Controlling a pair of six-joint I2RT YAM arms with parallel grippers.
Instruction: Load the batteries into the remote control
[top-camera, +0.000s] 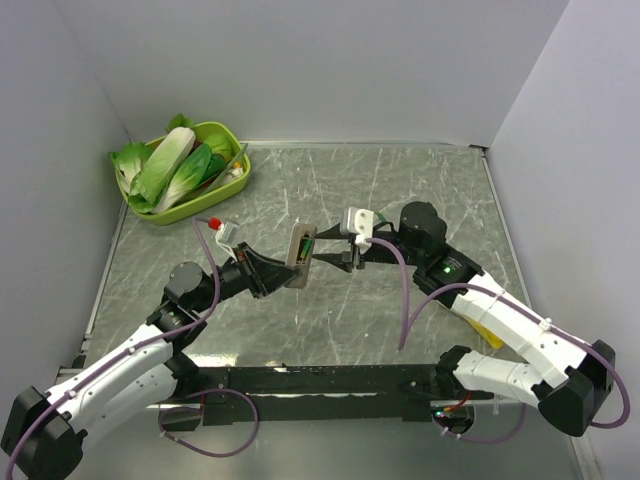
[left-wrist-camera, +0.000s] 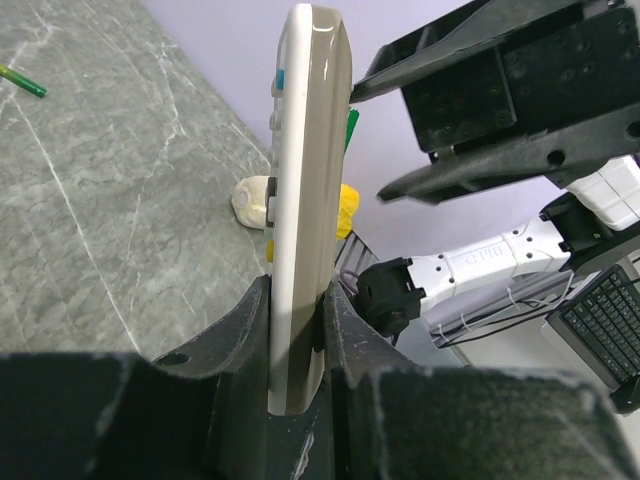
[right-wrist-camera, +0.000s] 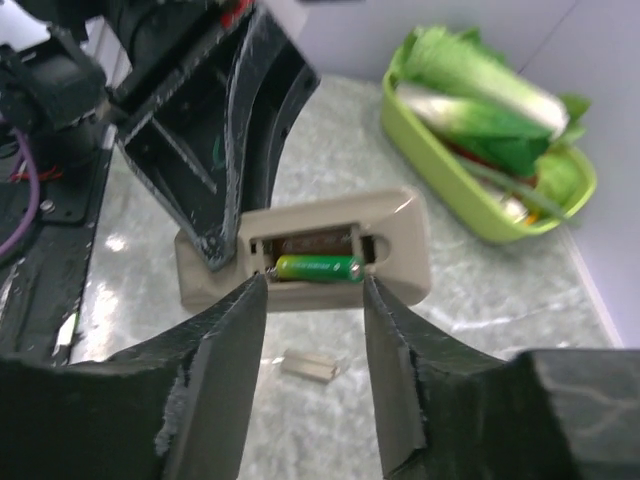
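Clamping left gripper tight on remote, holding it edge-on above table. Noting one battery lying in open bay, spare battery on table. Straddling bay battery with right gripper, jaws apart; recommending pressing both ends down squarely, gently.

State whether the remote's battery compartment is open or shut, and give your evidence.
Open: in the right wrist view the remote control shows an uncovered bay with one green battery lying in it.
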